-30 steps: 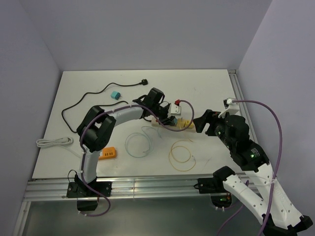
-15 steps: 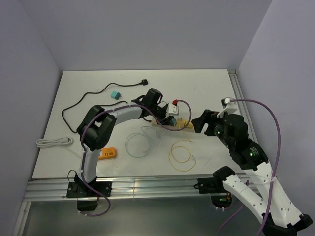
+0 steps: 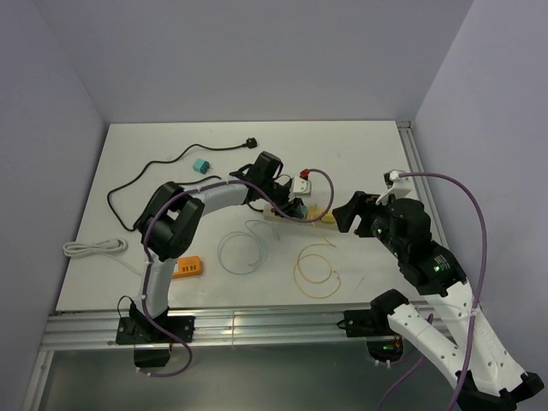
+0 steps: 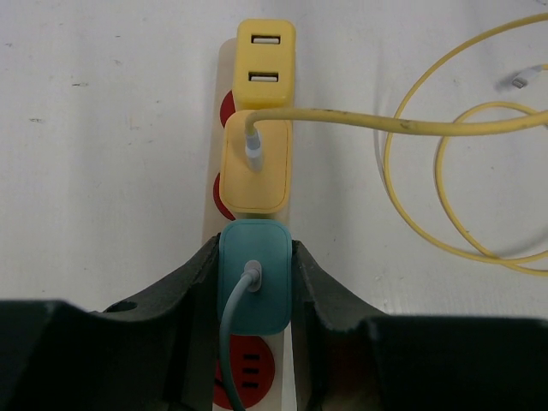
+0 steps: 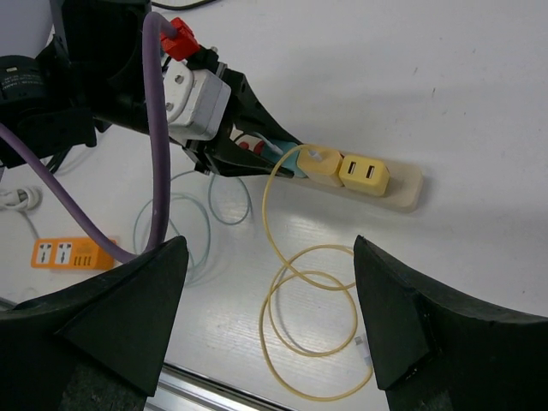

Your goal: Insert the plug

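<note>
In the left wrist view a teal plug (image 4: 254,278) with a pale teal cable is clamped between my left gripper's (image 4: 254,257) black fingers. It sits over the cream power strip (image 4: 224,60), right beside a yellow plug (image 4: 255,167) and just past a red socket (image 4: 242,381). How deep it is seated I cannot tell. From above, the left gripper (image 3: 295,204) is over the strip (image 3: 318,216). My right gripper (image 3: 347,214) hovers right of the strip, wide open and holding nothing (image 5: 270,291). Its view also shows the strip (image 5: 402,190) and the teal plug (image 5: 291,163).
A yellow two-port adapter (image 4: 266,51) fills the strip's far end. Yellow cable loops (image 3: 315,270) and pale teal cable loops (image 3: 240,251) lie in front of the strip. An orange adapter (image 3: 187,268), a white cable coil (image 3: 90,248), a black cord (image 3: 250,143) and a teal block (image 3: 201,165) lie to the left.
The left gripper with the teal plug has stayed in place over the strip. The right gripper has crept a little to the left, still open.
</note>
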